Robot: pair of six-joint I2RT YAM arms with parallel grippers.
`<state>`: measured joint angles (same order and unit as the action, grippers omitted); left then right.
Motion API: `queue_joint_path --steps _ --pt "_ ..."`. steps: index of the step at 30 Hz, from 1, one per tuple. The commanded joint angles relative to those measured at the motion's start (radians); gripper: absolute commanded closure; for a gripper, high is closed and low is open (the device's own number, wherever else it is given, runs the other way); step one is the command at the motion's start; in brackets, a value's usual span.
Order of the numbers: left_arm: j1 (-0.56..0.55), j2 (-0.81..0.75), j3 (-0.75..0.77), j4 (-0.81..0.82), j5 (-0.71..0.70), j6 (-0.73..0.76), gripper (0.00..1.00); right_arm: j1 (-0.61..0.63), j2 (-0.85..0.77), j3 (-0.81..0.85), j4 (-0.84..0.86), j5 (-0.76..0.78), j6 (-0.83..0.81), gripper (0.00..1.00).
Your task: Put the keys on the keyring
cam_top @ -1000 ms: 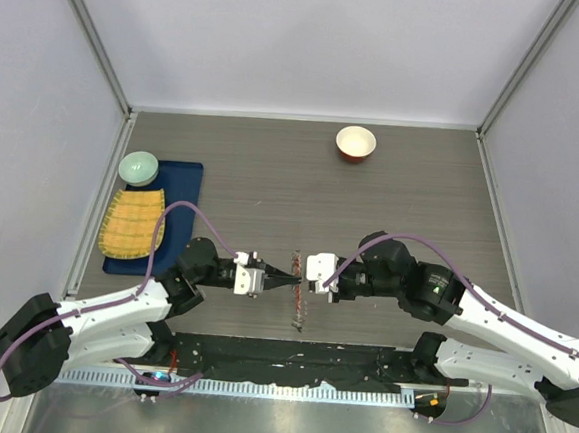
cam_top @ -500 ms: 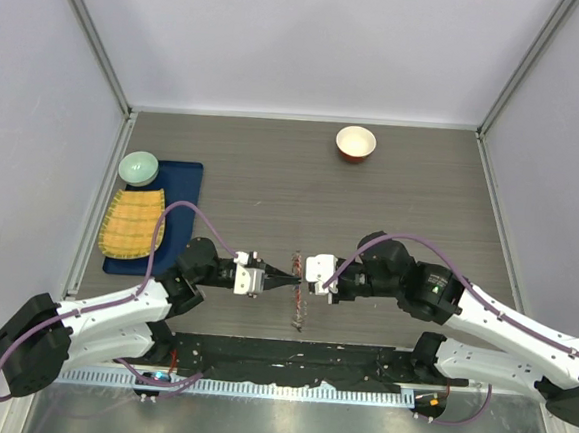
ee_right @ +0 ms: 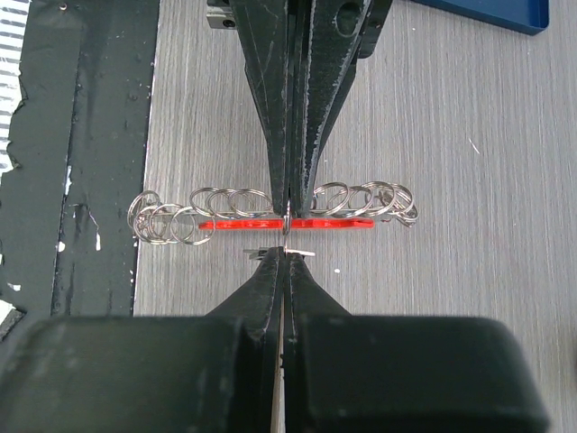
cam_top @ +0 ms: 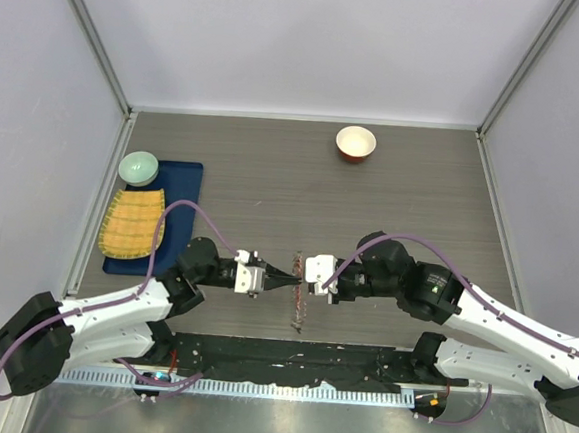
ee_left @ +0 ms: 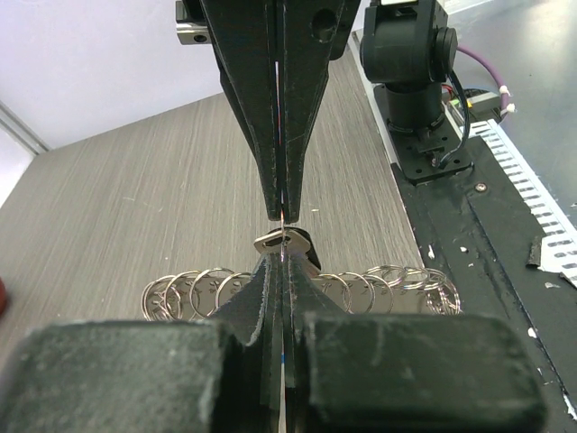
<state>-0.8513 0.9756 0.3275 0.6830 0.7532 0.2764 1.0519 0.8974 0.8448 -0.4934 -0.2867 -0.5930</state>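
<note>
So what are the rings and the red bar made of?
The rings look like metal: silvery and shiny, with bright glints on thin wire loops. The red bar is probably plastic: glossy, bright, evenly red, though painted metal is possible.

A grey wood-grain desk (cam_top: 273, 165) sits enclosed by plain pale walls (cam_top: 314, 38), with metal frame posts (cam_top: 93, 36) at the back corners.

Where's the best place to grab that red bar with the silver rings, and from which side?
Probably the red bar near its middle, from straight above, closing across its thin width. It lies flat on the table, long and narrow, and the rings crowd one long side and both ends.
</note>
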Motion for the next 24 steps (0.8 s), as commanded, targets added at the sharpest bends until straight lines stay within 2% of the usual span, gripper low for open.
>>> queue_joint_path --steps 1,17,24 --pt "0.0 0.005 0.047 0.105 0.02 -0.026 1.0 0.011 0.012 0.02 0.033 -0.017 -0.005 0.99" --pt "-0.002 0.026 0.05 0.135 0.014 -0.071 1.0 0.031 0.018 0.02 0.05 0.012 0.002 0.99" --pt "-0.003 0.037 0.064 0.06 -0.009 -0.052 1.0 0.033 0.031 0.037 0.041 0.024 0.009 0.99"
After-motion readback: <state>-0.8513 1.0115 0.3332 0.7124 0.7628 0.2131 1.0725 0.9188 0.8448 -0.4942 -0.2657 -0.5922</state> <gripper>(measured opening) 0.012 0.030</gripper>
